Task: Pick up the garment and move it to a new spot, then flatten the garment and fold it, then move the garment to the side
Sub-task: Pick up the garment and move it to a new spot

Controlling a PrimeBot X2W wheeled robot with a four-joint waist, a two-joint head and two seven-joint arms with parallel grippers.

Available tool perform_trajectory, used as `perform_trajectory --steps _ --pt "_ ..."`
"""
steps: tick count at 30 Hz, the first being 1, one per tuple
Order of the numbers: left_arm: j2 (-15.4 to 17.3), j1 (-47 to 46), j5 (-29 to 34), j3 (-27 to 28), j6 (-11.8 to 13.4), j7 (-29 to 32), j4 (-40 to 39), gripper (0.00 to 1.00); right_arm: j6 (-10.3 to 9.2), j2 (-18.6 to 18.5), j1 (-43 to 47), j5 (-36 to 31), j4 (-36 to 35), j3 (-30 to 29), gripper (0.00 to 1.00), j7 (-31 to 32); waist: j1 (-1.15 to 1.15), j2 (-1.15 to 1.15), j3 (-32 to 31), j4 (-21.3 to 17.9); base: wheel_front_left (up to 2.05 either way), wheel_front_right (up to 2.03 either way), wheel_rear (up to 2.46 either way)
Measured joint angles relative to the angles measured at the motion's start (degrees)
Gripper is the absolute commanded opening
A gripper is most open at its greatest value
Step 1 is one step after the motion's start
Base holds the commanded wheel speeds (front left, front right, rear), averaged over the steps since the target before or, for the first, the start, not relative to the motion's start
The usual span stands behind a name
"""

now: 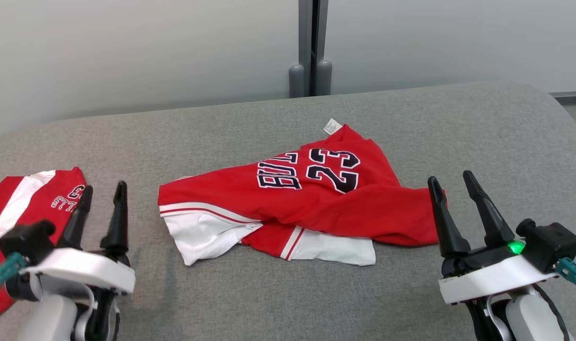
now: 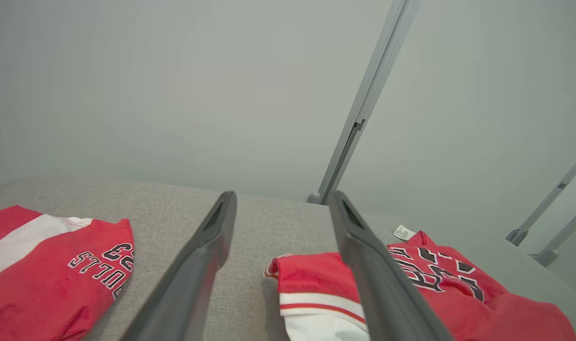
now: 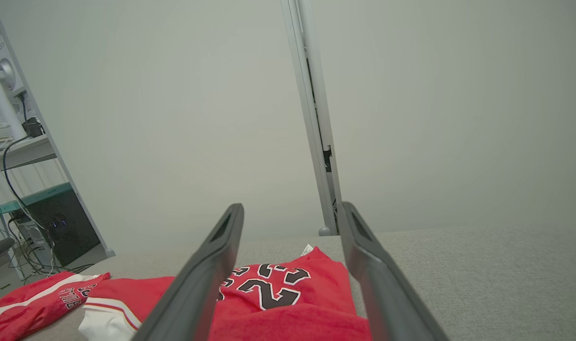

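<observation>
Grey fabric-covered counter [image 1: 458, 132] runs out of frame on both sides. Red-and-white basketball jersey [image 1: 316, 208] lies crumpled mid-counter, between the arms; lettering partly folded under, number 23 legible. Second red-and-white striped garment [image 1: 27, 199] at far left, cut by the frame edge, part hidden behind left gripper [image 1: 105, 187]. That one and right gripper [image 1: 450, 177] sit low at the near edge, fingers pointing away; both jaws spread wide, holding nothing. Small white label [image 1: 332, 126] at the jersey's far edge, print unreadable.

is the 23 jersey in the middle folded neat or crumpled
Crumpled: the jersey lies bunched and twisted, its white panels sticking out unevenly.
</observation>
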Motion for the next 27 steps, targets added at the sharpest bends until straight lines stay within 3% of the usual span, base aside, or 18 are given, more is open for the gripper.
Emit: perform_trajectory --steps 5,10,13,19,27 --pt "-1.68 6.42 6.30 2.32 4.36 -1.26 -8.11 1.00 0.00 0.57 1.88 -1.41 -1.46 -1.66 1.00 0.00 0.00 0.00 0.19 1.03 0.00 0.00 0.00" --pt "-7.59 12.29 12.51 8.51 5.22 -1.42 -14.86 1.00 0.00 1.86 3.64 -2.56 -2.42 -4.12 1.00 0.00 0.00 0.00 0.70 1.81 0.00 0.00 0.00" --pt "-11.10 14.98 16.02 11.15 4.21 -1.43 -17.08 1.00 0.00 2.37 4.61 -3.39 -2.81 -5.26 1.00 0.00 0.00 0.00 0.66 1.98 0.00 0.00 0.00" --pt "-14.69 18.49 23.56 12.69 1.64 -1.43 -17.04 1.00 0.00 2.41 5.53 -4.58 -1.64 -6.19 1.00 0.00 0.00 0.00 0.45 2.66 0.00 0.00 0.00" --pt "-16.52 18.64 24.94 14.58 -0.63 -1.43 -15.63 1.00 0.00 1.49 5.23 -4.86 -0.92 -5.16 1.00 0.00 0.00 0.00 0.19 3.03 0.00 0.00 0.00"
